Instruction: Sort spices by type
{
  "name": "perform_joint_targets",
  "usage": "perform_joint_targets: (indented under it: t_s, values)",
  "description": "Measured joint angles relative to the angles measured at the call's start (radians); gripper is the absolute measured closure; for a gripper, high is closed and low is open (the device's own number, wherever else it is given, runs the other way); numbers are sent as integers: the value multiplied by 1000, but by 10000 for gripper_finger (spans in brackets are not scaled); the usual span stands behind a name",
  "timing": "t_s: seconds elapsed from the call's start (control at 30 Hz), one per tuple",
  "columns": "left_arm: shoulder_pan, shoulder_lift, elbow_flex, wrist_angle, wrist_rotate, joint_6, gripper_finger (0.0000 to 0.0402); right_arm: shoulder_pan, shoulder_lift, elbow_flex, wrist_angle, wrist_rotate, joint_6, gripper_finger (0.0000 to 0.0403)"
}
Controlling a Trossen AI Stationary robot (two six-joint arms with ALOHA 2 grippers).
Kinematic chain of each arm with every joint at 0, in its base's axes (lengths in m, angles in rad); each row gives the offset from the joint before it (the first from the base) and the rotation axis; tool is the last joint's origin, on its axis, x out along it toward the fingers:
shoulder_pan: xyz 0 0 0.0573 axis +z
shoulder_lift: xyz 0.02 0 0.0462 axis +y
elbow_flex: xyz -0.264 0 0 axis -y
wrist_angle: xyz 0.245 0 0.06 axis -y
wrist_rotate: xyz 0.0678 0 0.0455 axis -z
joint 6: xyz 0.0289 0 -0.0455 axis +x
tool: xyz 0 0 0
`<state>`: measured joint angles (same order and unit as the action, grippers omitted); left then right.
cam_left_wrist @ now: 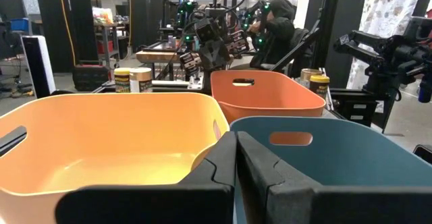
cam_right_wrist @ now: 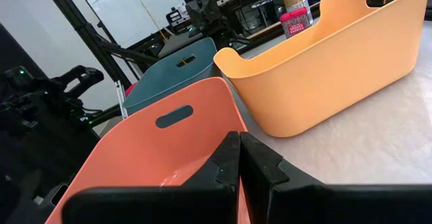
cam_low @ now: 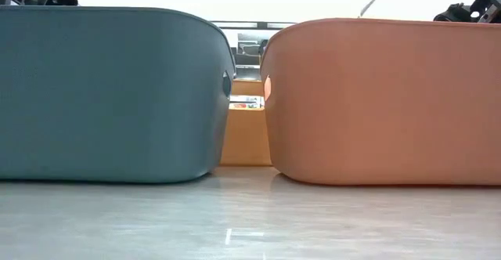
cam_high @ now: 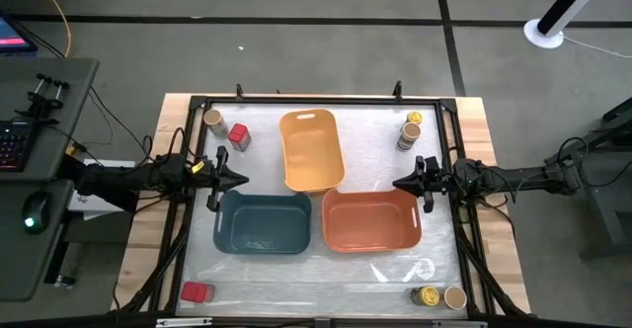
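The spices stand near the table's corners. A tan-lidded jar (cam_high: 213, 122) and a red tin (cam_high: 239, 136) are far left, and a second red tin (cam_high: 197, 291) is near left. Two jars (cam_high: 411, 128) are far right; a yellow-lidded jar (cam_high: 426, 295) and a tan-lidded jar (cam_high: 454, 297) are near right. My left gripper (cam_high: 242, 179) hovers shut between the yellow and teal bins. My right gripper (cam_high: 397, 183) hovers shut at the orange bin's far edge. In the wrist views both pairs of fingers meet, left (cam_left_wrist: 235, 163) and right (cam_right_wrist: 239, 158).
Three big bins fill the middle: yellow (cam_high: 311, 150) at the far side, teal (cam_high: 264, 222) near left, orange (cam_high: 371, 219) near right. A dark frame (cam_high: 296, 101) rims the mat. Bare mat lies along the near edge between the corner spices.
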<state>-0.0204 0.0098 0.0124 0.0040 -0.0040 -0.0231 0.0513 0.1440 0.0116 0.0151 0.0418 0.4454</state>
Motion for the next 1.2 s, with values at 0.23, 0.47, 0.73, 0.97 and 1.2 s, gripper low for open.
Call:
perform_joint_targets:
  t_s: [0.23,0.47,0.73,0.97,1.2]
  values:
    - [0,0,0,0,0,0,401,0,0,0,2,9,-10,402]
    - [0,0,0,0,0,0,401,0,2,0,416,370,315,402]
    - [0,0,0,0,0,0,401,-96,64,128,490,604,305,402]
    - [0,0,0,0,0,0,401,-369,335,554,-524,385,406,402]
    - [0,0,0,0,0,0,401,-552,591,698,-777,232,385,349]
